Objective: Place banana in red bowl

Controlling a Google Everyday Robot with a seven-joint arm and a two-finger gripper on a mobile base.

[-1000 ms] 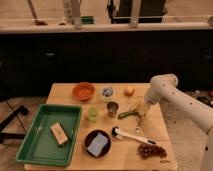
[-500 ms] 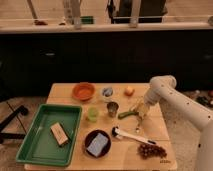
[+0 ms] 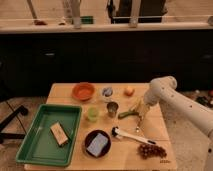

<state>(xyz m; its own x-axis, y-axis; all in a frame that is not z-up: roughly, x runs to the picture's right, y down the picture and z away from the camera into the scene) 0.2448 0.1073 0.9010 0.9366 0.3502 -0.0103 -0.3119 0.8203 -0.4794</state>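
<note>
The red bowl [image 3: 83, 91] stands empty at the back left of the wooden table [image 3: 157, 122]. The pale yellow fingers of my gripper are at the right middle of the table. A dark green vegetable [image 3: 127, 114] lies just to their left. My gripper [image 3: 140, 113] hangs from the white arm [image 3: 162, 90] that reaches in from the right. It is low over the green vegetable's right end, far to the right of the red bowl.
A small orange fruit [image 3: 129, 91] and a blue-white object [image 3: 107, 91] lie at the back. A metal cup [image 3: 112, 108] and a green cup [image 3: 92, 114] stand mid-table. In front are a dark bowl with a sponge [image 3: 98, 144], a white-handled brush [image 3: 131, 135], grapes [image 3: 151, 150] and a green tray [image 3: 30, 142].
</note>
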